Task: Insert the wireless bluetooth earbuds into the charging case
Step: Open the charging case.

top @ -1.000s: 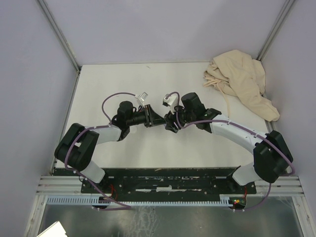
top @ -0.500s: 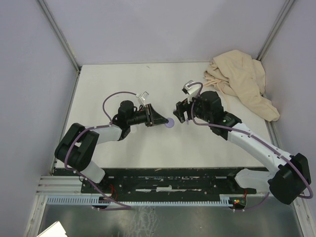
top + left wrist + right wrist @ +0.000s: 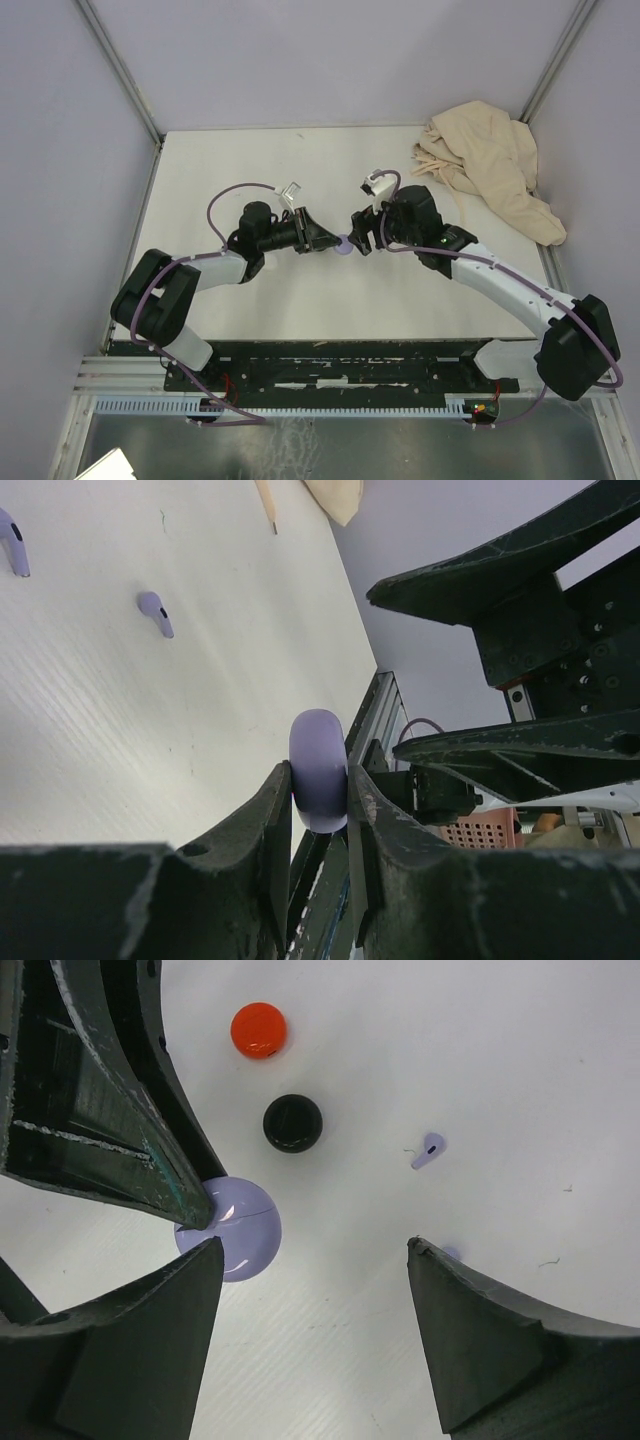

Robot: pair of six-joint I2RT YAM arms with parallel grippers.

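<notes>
Right now the lavender charging case (image 3: pixel 318 780) is off to the middle of the white worktop (image 3: pixel 230 165), clamped tight in the jaws of the left arm (image 3: pixel 205 272), which grip it across its thin width so that it shows edge-on from the left wrist. Whether it rests on the surface or hangs just above it I cannot tell. One lavender earbud (image 3: pixel 155 613) lies loose on the worktop beyond it, and a second lavender earbud (image 3: pixel 12 542) lies farther off, the two apart from each other. From the right wrist a black round disc (image 3: pixel 292 1123) sits near the case and a red round disc (image 3: pixel 258 1030) just past that, both flat on the surface. The jaws of the right arm (image 3: pixel 500 285) stand wide apart with nothing between them, just beside the case.

A crumpled beige cloth (image 3: pixel 490 165) fills the far right corner. Pale lilac walls (image 3: pixel 330 60) close in the worktop, with metal frame posts (image 3: pixel 120 70) at the back corners.

Half a second ago the right arm was drawn off toward the cloth; it has swung back in to the case, while the left arm has barely shifted.
</notes>
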